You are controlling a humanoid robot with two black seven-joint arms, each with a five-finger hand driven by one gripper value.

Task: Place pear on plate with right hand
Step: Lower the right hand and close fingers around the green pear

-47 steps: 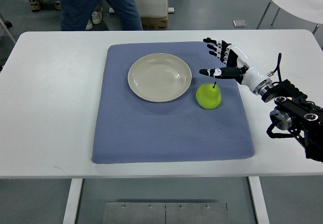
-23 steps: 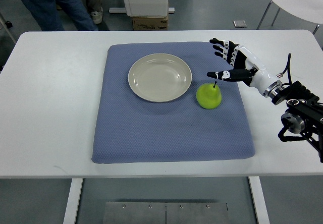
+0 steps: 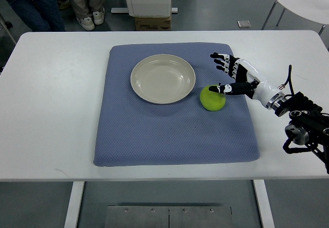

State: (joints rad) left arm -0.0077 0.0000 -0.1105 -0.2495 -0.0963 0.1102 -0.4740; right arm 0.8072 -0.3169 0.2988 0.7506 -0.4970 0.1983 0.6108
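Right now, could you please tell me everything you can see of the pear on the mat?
The pear is bright yellow-green, smooth and rounded, apparently whole. It sits on the blue-grey mat, just right of the cream plate and close to its rim, not on it. The right hand has its fingers spread; its thumb lies over the top of the pear, hiding the stem area, while the other fingers extend beyond the fruit without closing on it. Whether the thumb actually touches cannot be told.
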